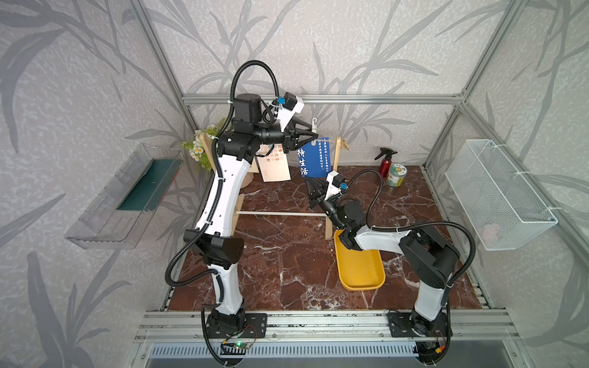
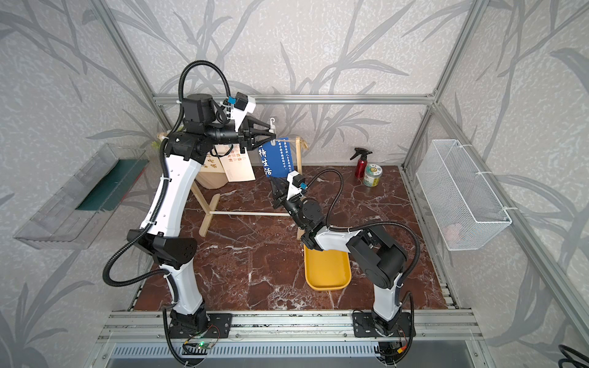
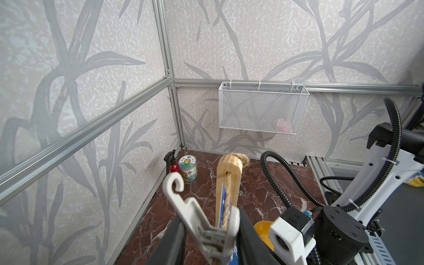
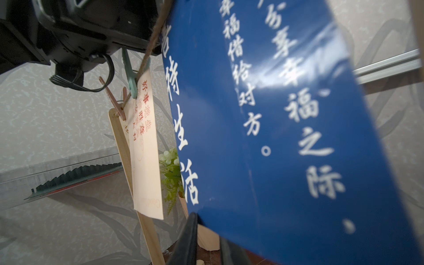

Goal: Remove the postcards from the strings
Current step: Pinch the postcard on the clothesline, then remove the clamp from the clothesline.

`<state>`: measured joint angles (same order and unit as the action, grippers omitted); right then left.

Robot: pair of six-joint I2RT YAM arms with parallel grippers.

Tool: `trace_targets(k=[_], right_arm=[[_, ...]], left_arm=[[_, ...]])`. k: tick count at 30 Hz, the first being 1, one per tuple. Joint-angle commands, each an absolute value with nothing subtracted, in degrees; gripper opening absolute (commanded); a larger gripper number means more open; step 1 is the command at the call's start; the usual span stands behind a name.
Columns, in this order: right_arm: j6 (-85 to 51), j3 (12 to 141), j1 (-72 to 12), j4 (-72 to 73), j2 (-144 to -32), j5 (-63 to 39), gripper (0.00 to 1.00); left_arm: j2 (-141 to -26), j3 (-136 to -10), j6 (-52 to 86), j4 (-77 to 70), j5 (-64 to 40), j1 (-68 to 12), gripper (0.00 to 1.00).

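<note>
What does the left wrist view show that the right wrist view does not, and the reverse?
Only the left wrist view: a white peg clamped in the left tool, the mesh basket, a spray bottle and a jar.
Only the right wrist view: the white characters on the blue card, a pale card with red characters, a teal peg, a pink peg and leaves.
Both: the blue card, seen edge-on in the left wrist view, and the twine.
</note>
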<state>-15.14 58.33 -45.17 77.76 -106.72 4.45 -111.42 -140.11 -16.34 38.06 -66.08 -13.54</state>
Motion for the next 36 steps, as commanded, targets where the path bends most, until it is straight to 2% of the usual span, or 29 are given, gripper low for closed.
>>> trace_targets(k=[1,17,36], right_arm=[[-14.55,59.08,-45.37,80.6,-105.38,4.66,0.2],[-13.89,60.4,-45.35,80.6,-106.67,4.31,0.2],[-11.43,56.61,-45.44,80.6,-108.56,2.51,0.17]], left_arm=[[-110.74,-139.84,-17.66,37.71,-67.24,-13.97,0.32],[-110.61,-139.83,-18.01,37.51,-67.66,-14.24,0.0],[-110.16,-139.87,-16.8,36.43,-68.12,-14.25,0.0]])
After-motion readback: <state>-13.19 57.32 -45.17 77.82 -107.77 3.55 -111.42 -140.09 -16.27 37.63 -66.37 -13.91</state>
